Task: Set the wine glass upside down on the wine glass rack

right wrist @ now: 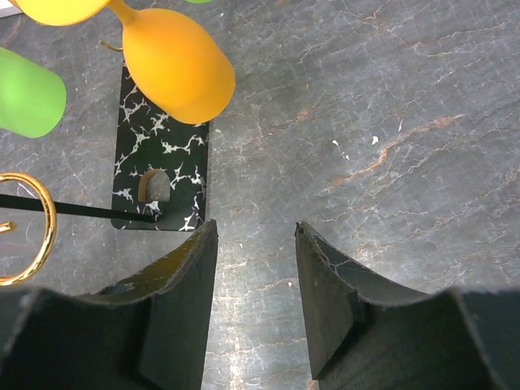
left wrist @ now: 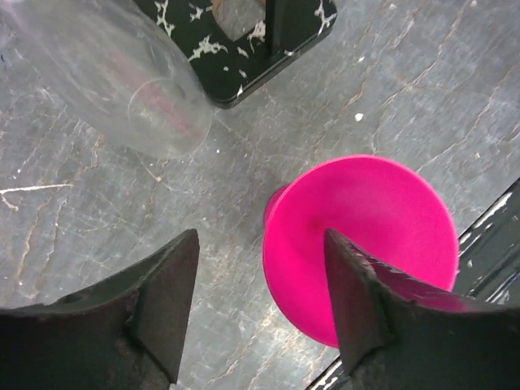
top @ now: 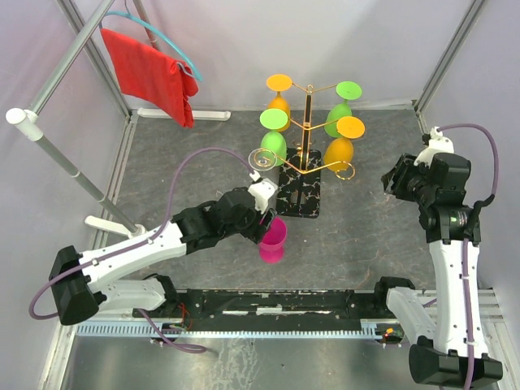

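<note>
Most likely a lab's robot test cell: plain white panels [top: 325,49] wall in a grey stone-patterned table [top: 366,236], metal frame posts [top: 445,53] rise at its far corners, and robot arms [top: 130,253] are bolted to a slotted rail [top: 284,327] along its near edge.

Left arm [top: 122,256] and right arm [top: 451,268]: white shells, black joints, purple cables [top: 203,154]; left gripper [left wrist: 260,244], right gripper [right wrist: 256,231] matte black.

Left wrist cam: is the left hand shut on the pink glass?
No: the left hand is open, fingers spread with table showing between them, the pink glass mostly off to one side.
</note>
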Robot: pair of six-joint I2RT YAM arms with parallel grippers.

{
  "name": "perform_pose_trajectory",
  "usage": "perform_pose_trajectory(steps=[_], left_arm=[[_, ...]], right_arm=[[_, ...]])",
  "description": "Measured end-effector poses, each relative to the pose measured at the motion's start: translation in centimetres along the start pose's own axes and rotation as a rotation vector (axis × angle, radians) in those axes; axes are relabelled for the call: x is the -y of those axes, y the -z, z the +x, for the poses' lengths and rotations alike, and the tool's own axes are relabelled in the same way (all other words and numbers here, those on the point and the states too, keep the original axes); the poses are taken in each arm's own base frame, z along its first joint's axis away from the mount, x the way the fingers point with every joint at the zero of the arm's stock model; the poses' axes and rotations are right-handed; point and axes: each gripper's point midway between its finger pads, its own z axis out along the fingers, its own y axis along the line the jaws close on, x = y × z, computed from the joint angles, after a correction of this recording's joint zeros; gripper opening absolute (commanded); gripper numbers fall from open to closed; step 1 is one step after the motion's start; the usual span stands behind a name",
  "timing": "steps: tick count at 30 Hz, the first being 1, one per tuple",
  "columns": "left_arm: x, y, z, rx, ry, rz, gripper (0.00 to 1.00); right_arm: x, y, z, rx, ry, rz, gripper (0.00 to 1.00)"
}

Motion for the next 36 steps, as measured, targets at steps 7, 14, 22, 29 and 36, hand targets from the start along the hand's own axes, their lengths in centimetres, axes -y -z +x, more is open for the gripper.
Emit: perform_pose_trajectory(steps=[7,14,22,29,36], left_arm=[[0.0,-1.3,1.2,-0.053,0.0,-0.013,0.04],[0.2,-1.1,0.6,-0.04,0.01,-0.009,0.03],[1.2,0.6,-1.4,0.025,0.03,0.055,0.03],[2.3,3.7,-4.4,0.141,0.052,0.139,0.03],[3.6,8.3,-9.2,0.321,0.074,0.251,0.03]], right_arm=[[-0.5,0.2,0.2,-0.006,-0.002,-0.026,0.47],[-1.0,0.3,0.2,-0.009,-0.01,-0.054,0.46],[-1.9,0.4,0.3,-0.021,-0.026,-0.101,0.46],[-3.3,1.1,-0.4,-0.016,-0.036,-0.166,0.46],[-6.5,4.2,-3.7,0.037,-0.036,-0.297,0.47]])
